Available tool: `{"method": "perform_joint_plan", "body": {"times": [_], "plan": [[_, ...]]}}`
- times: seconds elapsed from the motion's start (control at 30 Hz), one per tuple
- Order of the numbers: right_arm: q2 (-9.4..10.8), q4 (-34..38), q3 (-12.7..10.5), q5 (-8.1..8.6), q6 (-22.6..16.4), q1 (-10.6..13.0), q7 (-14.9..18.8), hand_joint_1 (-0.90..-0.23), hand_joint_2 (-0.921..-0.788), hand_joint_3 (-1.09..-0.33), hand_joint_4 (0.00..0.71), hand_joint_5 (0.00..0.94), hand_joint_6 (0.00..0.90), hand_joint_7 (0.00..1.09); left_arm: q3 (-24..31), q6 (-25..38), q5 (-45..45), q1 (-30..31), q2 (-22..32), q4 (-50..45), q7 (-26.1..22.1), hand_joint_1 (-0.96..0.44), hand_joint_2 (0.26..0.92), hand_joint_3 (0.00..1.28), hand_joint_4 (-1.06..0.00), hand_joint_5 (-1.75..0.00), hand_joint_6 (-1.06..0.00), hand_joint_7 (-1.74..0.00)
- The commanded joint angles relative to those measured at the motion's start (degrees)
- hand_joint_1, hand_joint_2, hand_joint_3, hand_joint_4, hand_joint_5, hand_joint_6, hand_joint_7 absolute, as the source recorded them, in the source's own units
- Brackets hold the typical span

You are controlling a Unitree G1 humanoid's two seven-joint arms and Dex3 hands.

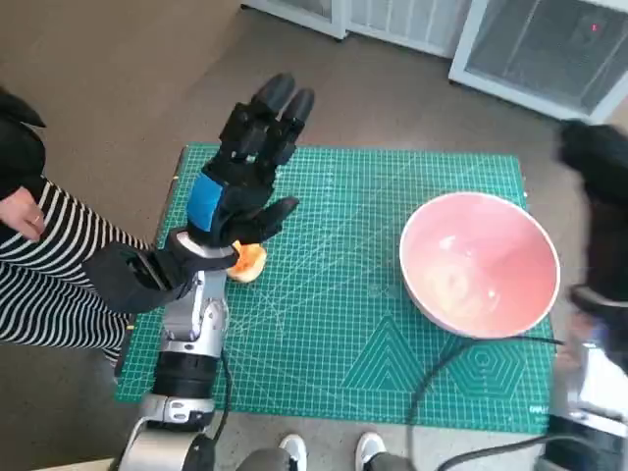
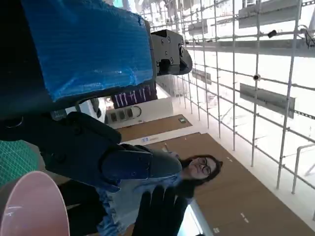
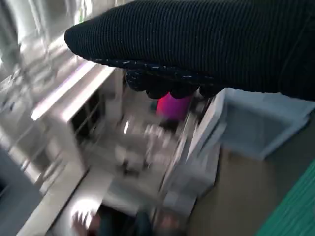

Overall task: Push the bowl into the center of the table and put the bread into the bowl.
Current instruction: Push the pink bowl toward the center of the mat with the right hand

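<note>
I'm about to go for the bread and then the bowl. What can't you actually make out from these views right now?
- Bread: head view, mostly covered by the left hand; whether it is touched is unclear.
- Right hand: head view, blurred and cut by the edge; right wrist view shows only the glove, so its fingers cannot be read.
- Bowl: left wrist view shows only a rim piece at the corner.
- Right wrist view: background motion-blurred.

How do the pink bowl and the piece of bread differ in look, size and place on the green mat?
The round pink bowl is far larger than the small orange-brown piece of bread. The bowl stands in full view at the mat's right side, not at its centre; the bread lies at the left, mostly hidden under the blue-taped left hand. The bowl is hollow and empty; the bread is a solid lump. Both rest on the green cutting mat.
</note>
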Motion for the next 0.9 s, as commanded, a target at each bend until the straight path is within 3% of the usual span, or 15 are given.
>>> {"method": "perform_joint_plan", "body": {"times": [0.03,0.13,0.4,0.73,0.9], "plan": [[-2.0,7.8,-4.4,-0.72,-2.2,1.5,-3.3,-0.666,-0.921,-0.72,0.123,0.0,0.0,0.48,-0.1,-0.5,0.1,0.7,0.1,-0.4,-0.2,-0.61,0.921,0.33,-0.04,-0.05,0.0,-0.35],[-3.4,13.8,-6.5,-0.57,-4.5,0.7,-4.5,-0.661,-0.921,-0.715,0.107,0.0,0.0,0.47,0.1,-0.6,0.2,0.7,0.2,-0.3,-0.2,-0.61,0.921,0.33,-0.04,-0.05,0.0,-0.33],[-6.0,29.3,-9.8,1.79,-8.0,-2.7,-4.8,-0.635,-0.921,-0.721,0.085,0.0,0.021,0.42,0.5,-0.5,-0.2,0.2,0.8,0.7,-0.8,-0.61,0.921,0.33,-0.04,-0.05,0.0,-0.32],[-6.7,44.4,-9.1,0.52,-8.7,-5.7,-5.2,-0.572,-0.921,-0.809,0.06,0.0,0.017,0.37,0.8,0.2,-0.6,-0.4,1.2,1.2,-1.6,-0.61,0.921,0.33,-0.04,-0.04,0.0,-0.32],[-6.5,49.7,-8.8,0.69,-8.0,-7.2,-4.7,-0.559,-0.921,-0.84,0.068,0.006,0.035,0.36,1.0,0.8,-0.8,-0.5,1.6,1.0,-1.8,-0.61,0.921,0.33,-0.04,-0.04,0.0,-0.32]]}}
